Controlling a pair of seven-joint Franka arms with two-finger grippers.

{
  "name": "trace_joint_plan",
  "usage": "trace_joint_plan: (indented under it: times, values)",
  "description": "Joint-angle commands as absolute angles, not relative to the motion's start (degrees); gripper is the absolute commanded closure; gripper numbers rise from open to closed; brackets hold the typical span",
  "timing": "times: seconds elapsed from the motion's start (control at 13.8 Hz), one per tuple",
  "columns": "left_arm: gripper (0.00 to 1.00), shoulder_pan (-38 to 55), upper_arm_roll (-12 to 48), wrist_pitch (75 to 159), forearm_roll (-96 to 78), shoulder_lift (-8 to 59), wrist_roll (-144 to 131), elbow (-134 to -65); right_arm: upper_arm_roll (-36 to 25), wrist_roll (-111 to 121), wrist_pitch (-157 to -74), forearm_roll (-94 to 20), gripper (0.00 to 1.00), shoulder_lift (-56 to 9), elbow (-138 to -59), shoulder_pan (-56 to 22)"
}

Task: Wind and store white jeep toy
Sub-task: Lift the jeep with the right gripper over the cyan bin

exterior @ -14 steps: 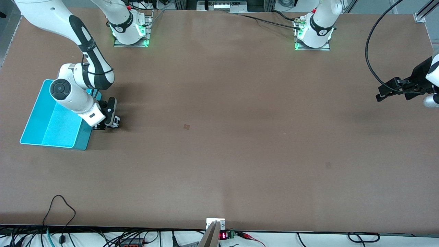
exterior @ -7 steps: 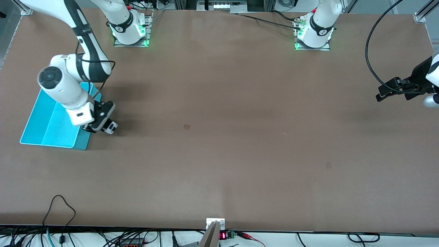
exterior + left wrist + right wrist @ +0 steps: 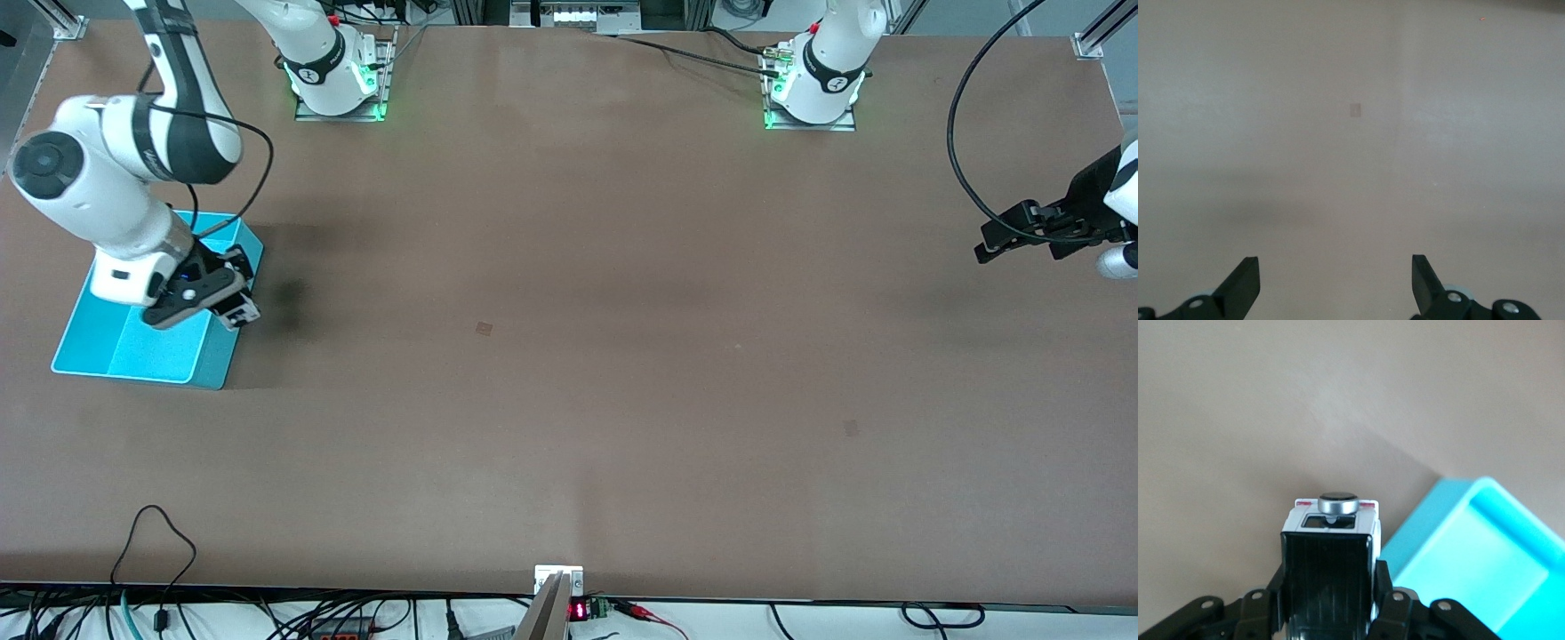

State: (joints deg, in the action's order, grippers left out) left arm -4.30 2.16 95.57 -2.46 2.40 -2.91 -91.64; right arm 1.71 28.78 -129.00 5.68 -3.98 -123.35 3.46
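Observation:
The white jeep toy [image 3: 1330, 543], with its black roof panel and a round spare wheel at one end, sits clamped between the fingers of my right gripper [image 3: 1330, 590], which is shut on its sides. In the front view the right gripper [image 3: 233, 307] carries the jeep [image 3: 245, 312] in the air over the rim of the turquoise bin [image 3: 133, 347] on the side toward the table's middle. The bin's corner [image 3: 1485, 547] shows beside the jeep in the right wrist view. My left gripper [image 3: 989, 242] waits open at its own end of the table, with only bare table between its fingers [image 3: 1245, 283].
The brown table carries two small square marks [image 3: 484, 328] [image 3: 851, 428]. A black cable [image 3: 958, 133] loops above the left arm's end. Loose wires [image 3: 151, 542] lie along the table edge nearest the front camera.
My right arm has risen and swung toward the bin with the jeep, from low beside the bin's wall to over its rim. The left arm has not moved.

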Motion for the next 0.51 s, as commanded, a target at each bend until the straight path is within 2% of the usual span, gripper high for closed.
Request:
trace_joint_plan:
  times: [0.0, 0.43]
  values:
    - [0.0, -4.6, 2.1, 95.4, -2.6, 1.1, -1.7, -92.5, -0.8, 25.1, -126.1, 5.6, 0.99, -2.9, -123.8, 5.3]
    - [0.0, -4.5, 2.1, 95.5, -2.6, 1.1, -1.7, -92.5, -10.9, 22.6, -127.0, 5.7, 0.99, -5.3, -123.9, 3.8]
